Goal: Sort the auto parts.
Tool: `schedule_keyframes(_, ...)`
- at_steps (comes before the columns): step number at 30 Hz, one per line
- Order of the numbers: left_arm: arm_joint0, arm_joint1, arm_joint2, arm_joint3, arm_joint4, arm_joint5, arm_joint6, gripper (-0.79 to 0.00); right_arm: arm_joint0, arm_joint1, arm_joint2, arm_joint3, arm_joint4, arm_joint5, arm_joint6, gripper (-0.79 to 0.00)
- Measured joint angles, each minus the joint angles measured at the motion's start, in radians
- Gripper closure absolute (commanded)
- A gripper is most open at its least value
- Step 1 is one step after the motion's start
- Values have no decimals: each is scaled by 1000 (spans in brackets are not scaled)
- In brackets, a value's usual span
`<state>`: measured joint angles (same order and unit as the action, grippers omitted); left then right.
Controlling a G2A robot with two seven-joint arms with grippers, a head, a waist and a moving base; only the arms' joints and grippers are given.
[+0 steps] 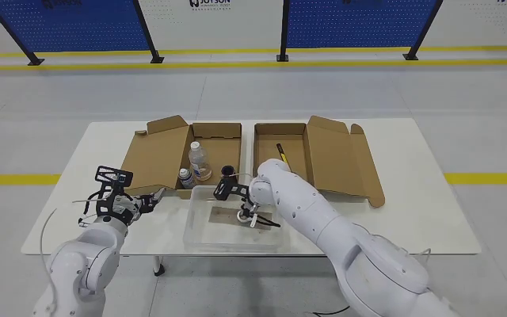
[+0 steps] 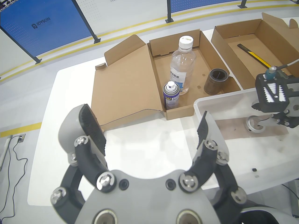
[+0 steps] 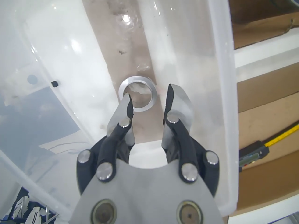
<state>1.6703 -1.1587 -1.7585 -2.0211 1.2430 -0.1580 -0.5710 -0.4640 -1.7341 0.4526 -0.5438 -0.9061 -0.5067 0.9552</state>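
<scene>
I work at a white table (image 1: 412,222) on a grey floor. Yellow lines (image 1: 238,65) are painted on the floor past the table's far edge, and blue pegboard panels (image 1: 71,24) stand on black feet behind them.

A clear plastic bin (image 1: 190,230) sits at the middle of the near edge. A brown strip (image 3: 121,31) lies on its floor, and the metal ring (image 3: 137,78) rests flat on that strip. My right gripper (image 3: 149,92) is down inside the bin with its jaws apart. One fingertip is over the ring's hole and the other is outside its rim; I cannot tell if either touches it.

My left gripper (image 2: 144,117) hangs above the bare near-left part of the table, jaws wide apart and holding nothing.

Two open cardboard boxes lie side by side behind the bin. The left box (image 1: 162,154) holds a clear bottle (image 1: 199,158), a spray can (image 1: 184,177) and a black cylinder (image 2: 215,81). The right box (image 1: 341,158) holds a yellow-and-black measuring tool (image 2: 253,55).
</scene>
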Motion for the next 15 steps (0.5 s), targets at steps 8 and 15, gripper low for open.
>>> schedule_keyframes(8, 0, 0, 0, 0, 0, 0, 0, -785, -9, -10, -1, 30, -22, 24, -45, -305)
schedule_keyframes(15, 0, 0, 0, 0, 0, 0, 0, -785, -18, -21, -4, 53, -40, 43, -78, -299)
